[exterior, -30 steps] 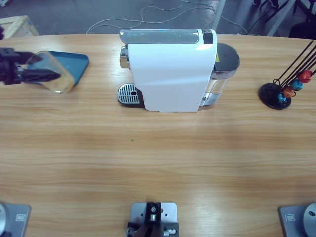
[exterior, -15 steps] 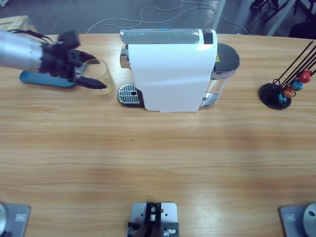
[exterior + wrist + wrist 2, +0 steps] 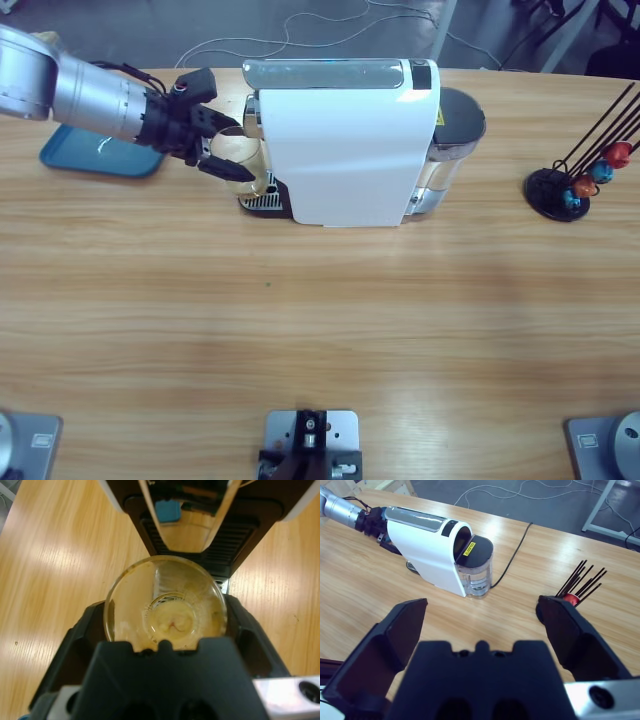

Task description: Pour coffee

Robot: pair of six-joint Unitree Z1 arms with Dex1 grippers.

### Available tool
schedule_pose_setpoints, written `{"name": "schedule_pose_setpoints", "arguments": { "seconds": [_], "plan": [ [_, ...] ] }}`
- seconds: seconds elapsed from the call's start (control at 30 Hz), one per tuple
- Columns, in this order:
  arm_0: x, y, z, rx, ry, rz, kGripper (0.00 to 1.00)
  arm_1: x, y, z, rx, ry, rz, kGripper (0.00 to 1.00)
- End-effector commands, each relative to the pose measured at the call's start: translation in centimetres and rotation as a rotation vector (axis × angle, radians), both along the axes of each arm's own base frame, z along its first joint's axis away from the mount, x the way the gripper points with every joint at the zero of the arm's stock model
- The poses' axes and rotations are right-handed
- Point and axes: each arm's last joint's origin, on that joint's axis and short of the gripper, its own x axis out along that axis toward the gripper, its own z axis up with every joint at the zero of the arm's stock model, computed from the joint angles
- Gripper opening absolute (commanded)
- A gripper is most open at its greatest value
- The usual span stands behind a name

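High view shows no brand name or readable writing on the white capsule coffee machine (image 3: 345, 145); the one label is a yellow sticker (image 3: 470, 547) on its dark rear lid, seen in the right wrist view, and its print is too small to read. The left gripper (image 3: 222, 150) is clenched on a small clear drinking glass (image 3: 240, 158), one black jaw on each side of the glass wall, and holds it over the perforated drip tray (image 3: 262, 196) at the machine's front end. Looking along the jaws in the left wrist view, the glass (image 3: 165, 607) sits directly ahead of the gripper's black body with its mouth facing the camera. It holds no dark coffee: only a pale yellowish film and brownish smears on the wall and base. Just beyond the glass are the machine's dark front, the ribbed grille of the tray (image 3: 222, 542) and the outlet above it. Behind the left gripper, under its silver arm, a blue tray (image 3: 95, 155) lies flat on the wooden table (image 3: 320, 330).

The right gripper (image 3: 485, 625) is released, jaws spread wide and holding nothing, high above the table. Ahead of it to the right stands a black wire capsule rack (image 3: 577, 582); in the high view the rack (image 3: 560, 190) carries red, blue and orange capsules (image 3: 600, 170). The machine's clear water tank (image 3: 475, 582) faces this gripper; its fill level cannot be judged.
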Motion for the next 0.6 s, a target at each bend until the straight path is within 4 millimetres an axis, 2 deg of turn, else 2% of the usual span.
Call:
{"name": "schedule_pose_setpoints", "arguments": {
  "seconds": [0.03,0.6],
  "plan": [
    [-0.39,-1.66,-2.53,0.018,0.080,-0.038,0.000,0.57,0.54,-0.39,-0.037,0.008,-0.022,1.000],
    [-0.10,-1.88,-3.00,0.011,0.115,-0.010,0.000,0.37,0.17,-0.57,-0.032,0.005,-0.035,1.000]
  ]
}}
